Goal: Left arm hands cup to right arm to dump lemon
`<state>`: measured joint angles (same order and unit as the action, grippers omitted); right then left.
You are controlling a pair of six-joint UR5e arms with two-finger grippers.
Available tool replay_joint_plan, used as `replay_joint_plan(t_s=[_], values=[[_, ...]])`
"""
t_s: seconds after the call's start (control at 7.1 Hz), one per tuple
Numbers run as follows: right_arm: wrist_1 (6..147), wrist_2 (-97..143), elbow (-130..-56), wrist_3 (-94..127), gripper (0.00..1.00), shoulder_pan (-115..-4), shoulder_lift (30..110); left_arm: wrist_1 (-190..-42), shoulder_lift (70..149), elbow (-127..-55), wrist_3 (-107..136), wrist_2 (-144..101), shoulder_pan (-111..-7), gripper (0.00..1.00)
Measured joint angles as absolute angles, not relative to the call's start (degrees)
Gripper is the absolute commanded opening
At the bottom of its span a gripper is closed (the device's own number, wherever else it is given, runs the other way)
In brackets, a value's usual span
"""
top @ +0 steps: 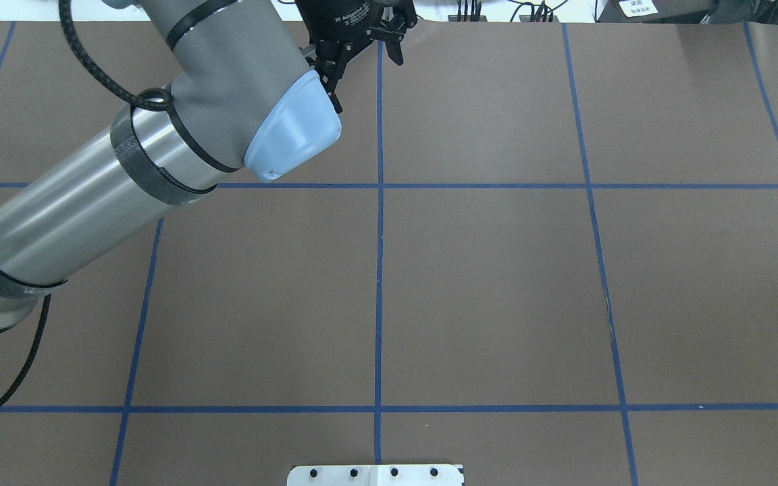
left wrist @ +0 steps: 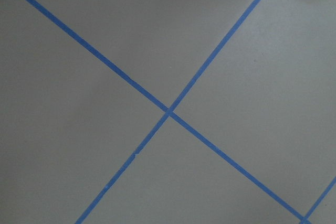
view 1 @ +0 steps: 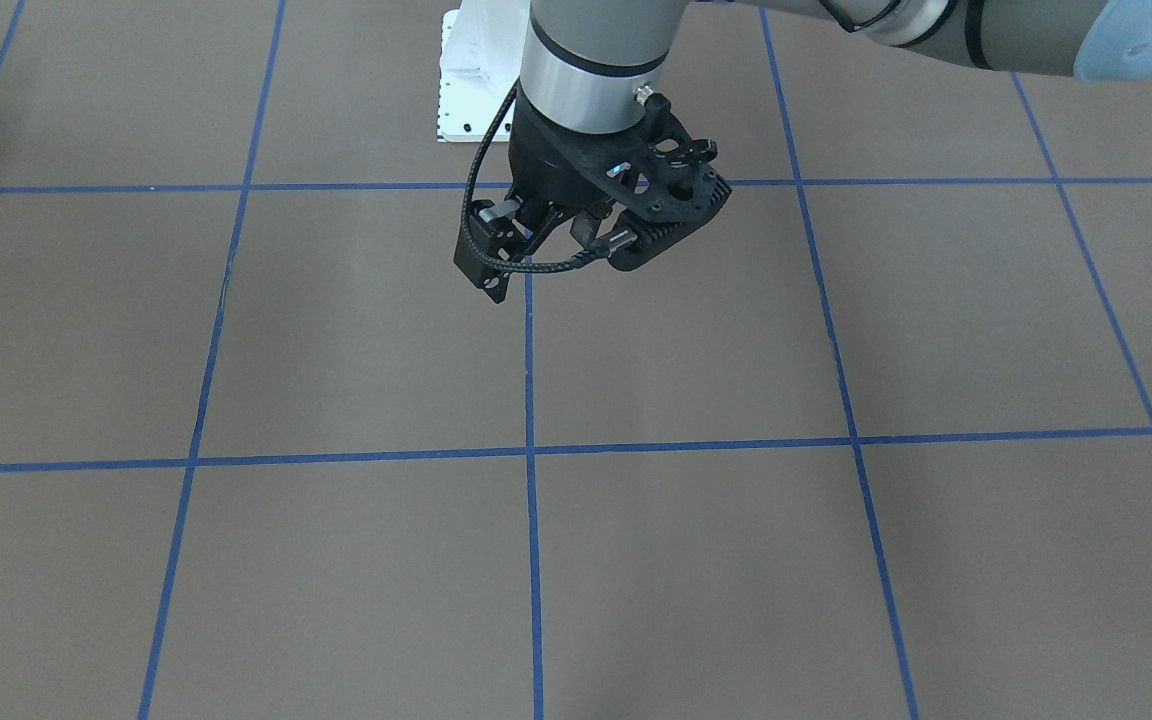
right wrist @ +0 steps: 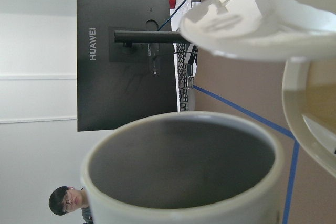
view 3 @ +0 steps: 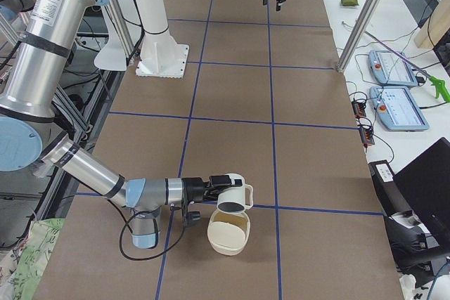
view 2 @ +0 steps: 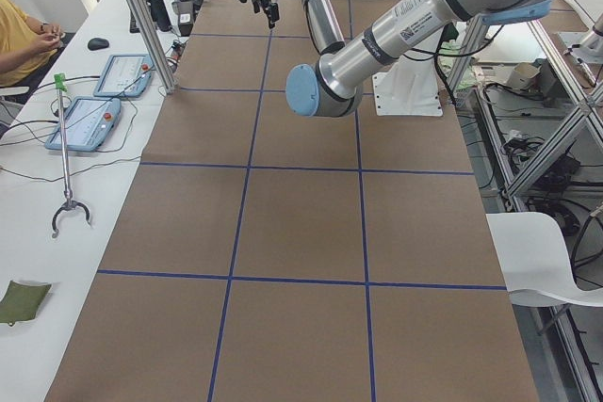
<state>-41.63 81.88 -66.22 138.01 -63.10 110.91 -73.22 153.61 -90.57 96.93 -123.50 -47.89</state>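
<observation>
Cream-white glazed cup with squared handle (view 3: pixel 234 198) tilts at the tip of the right end effector (view 3: pixel 219 187), over a cream bowl (view 3: pixel 226 249); those jaws clamp it. Likely rigid, light, slick and chippable, so pinch the rim wall.

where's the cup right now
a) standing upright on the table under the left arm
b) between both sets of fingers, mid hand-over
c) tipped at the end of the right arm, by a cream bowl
c: the exterior right view shows the cup tipped at the end of the right arm, next to a cream bowl, while the left arm is far down the table and carries no cup.
</observation>
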Motion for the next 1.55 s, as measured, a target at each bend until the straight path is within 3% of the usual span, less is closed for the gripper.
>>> replay_joint_plan(t_s=[1.55], values=[[-47.41, 81.54, -63.79, 175.1, 0.45, -68.0, 108.61, -72.14, 156.53, -92.5, 92.99, -118.09, -49.89, 1.0]])
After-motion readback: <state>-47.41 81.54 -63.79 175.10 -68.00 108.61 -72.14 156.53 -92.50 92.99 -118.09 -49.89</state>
